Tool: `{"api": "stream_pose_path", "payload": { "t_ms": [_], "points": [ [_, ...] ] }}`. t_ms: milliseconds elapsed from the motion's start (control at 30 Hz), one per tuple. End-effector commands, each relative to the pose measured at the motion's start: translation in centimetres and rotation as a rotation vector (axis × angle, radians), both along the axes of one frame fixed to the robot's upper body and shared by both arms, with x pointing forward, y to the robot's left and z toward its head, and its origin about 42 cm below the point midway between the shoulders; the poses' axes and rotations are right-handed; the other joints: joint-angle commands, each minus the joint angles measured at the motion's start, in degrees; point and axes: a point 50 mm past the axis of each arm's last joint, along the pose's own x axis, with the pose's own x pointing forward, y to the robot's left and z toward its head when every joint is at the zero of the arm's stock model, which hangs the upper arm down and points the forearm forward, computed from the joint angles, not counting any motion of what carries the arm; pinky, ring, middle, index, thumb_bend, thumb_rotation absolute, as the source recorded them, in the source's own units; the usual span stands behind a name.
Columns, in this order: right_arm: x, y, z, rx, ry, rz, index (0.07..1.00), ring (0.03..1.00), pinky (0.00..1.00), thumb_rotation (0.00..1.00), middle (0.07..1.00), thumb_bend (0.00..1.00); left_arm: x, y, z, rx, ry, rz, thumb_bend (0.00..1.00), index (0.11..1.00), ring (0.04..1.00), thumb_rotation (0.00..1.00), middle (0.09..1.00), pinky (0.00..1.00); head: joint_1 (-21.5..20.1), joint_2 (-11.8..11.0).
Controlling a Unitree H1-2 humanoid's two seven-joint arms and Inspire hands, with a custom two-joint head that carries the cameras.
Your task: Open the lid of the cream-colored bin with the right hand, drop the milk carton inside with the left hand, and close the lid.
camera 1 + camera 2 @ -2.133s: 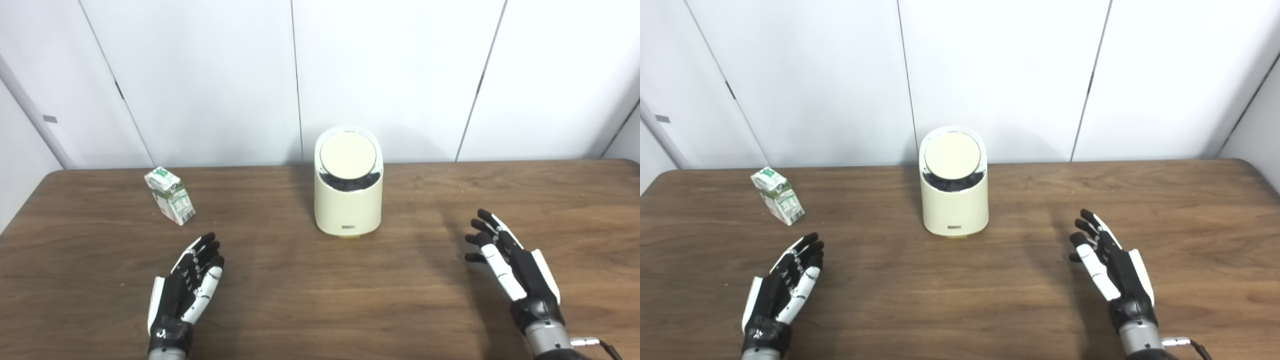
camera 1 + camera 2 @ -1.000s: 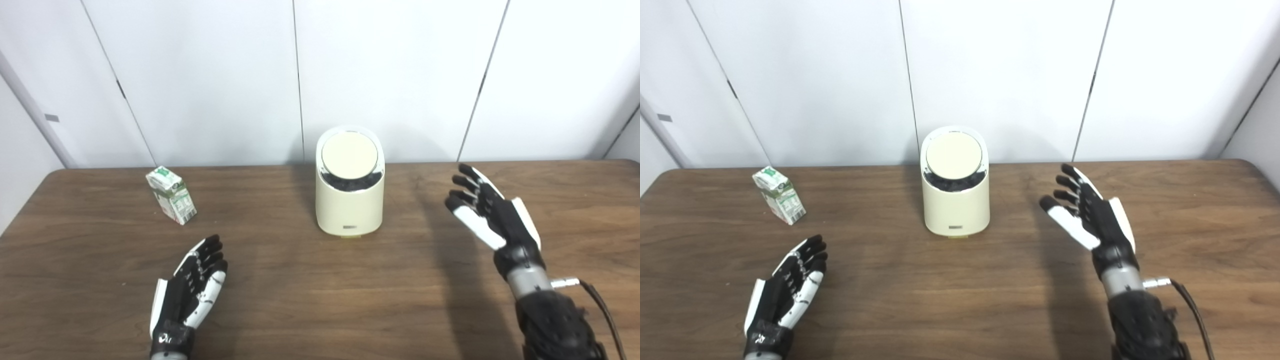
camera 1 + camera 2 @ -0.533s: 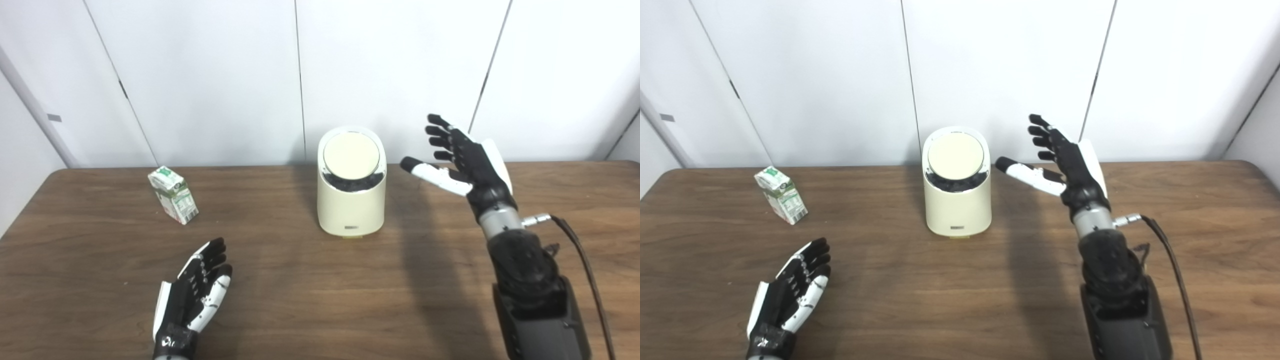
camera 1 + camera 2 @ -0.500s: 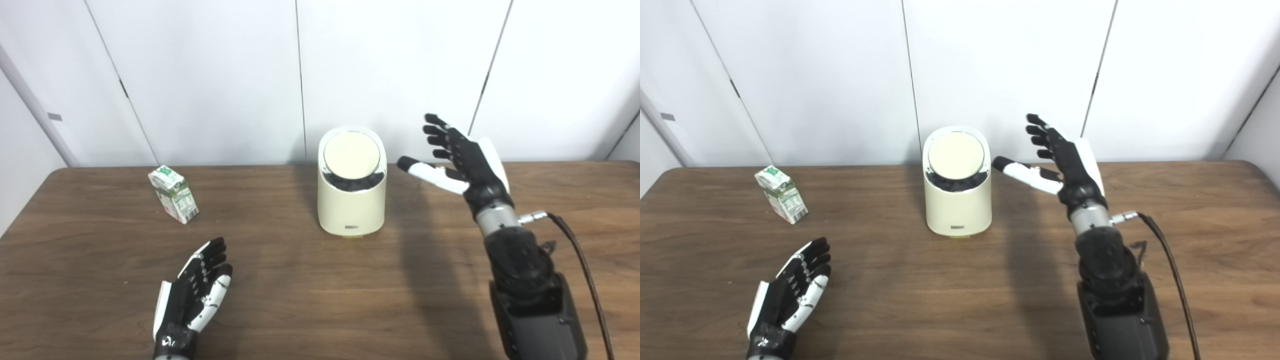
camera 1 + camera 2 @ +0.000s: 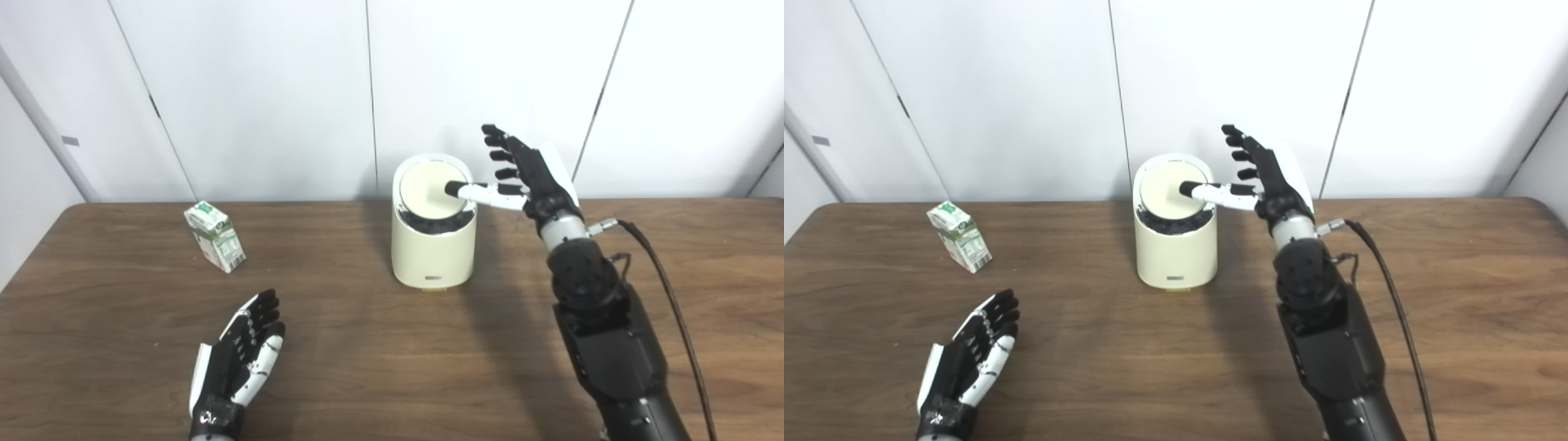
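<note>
Lid (image 5: 430, 190) work is the step in hand: the right hand (image 5: 528, 174) is raised beside the bin (image 5: 434, 257), fingers (image 5: 499, 156) spread and grasping nothing, with the thumb reaching left so its dark tip lies over the right part of the round lid. Whether the tip already presses the lid or only hovers above it cannot be told from either view. The lid sits tilted toward the near side with a dark, shiny band under its near edge, so it looks like a swing or press type, though that is a judgement. To do this well, the thumb should push at a point off the lid's middle, gently and straight, since the bin is light-looking and stands free on the counter (image 5: 367, 343); a sideways shove could slide or tip it. The carton (image 5: 215, 236) stands on the far left of the counter, well apart from the bin. The left hand (image 5: 236, 361) is held still above the counter on the near left, fingers released and empty, and should stay clear until the opening shows.
</note>
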Motion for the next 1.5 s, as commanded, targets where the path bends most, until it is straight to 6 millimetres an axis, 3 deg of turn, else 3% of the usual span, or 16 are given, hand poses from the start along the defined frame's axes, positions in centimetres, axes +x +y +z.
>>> {"api": "stream_pose_path", "payload": {
  "t_ms": [0, 133, 567, 967, 1467],
  "points": [
    [0.7, 1.3, 3.5, -0.012, -0.142, 0.03, 0.864, 0.792, 0.66, 0.34, 0.852, 0.83, -0.2, -0.3, -0.2, -0.004, 0.017, -0.017, 0.37, 0.879, 0.845, 0.48, 0.858, 0.82, 0.03, 0.03],
    [1.8, 2.1, 3.2, -0.113, -0.156, 0.011, 0.86, 0.77, 0.64, 0.36, 0.833, 0.86, -0.2, -0.5, -0.2, 0.003, 0.014, -0.014, 0.36, 0.873, 0.836, 0.48, 0.851, 0.81, 0.14, 0.16],
    [2.6, 2.8, 3.0, -0.334, -0.228, 0.014, 0.88, 0.846, 0.75, 0.3, 0.874, 0.84, -0.2, -0.7, 0.0, 0.015, 0.019, -0.017, 0.35, 0.871, 0.838, 0.49, 0.849, 0.81, 0.09, 0.39],
    [2.1, 2.0, 2.7, -0.458, -0.269, 0.021, 0.891, 0.861, 0.78, 0.27, 0.881, 0.82, -0.1, -0.6, -0.2, 0.006, 0.019, -0.017, 0.35, 0.871, 0.84, 0.48, 0.848, 0.82, 0.08, 0.71],
    [1.7, 0.9, 1.9, -0.617, -0.338, 0.052, 0.881, 0.86, 0.78, 0.15, 0.866, 0.89, 0.4, -0.5, -0.4, 0.002, 0.016, -0.016, 0.36, 0.876, 0.84, 0.49, 0.853, 0.81, -0.22, 0.53]
  ]
}}
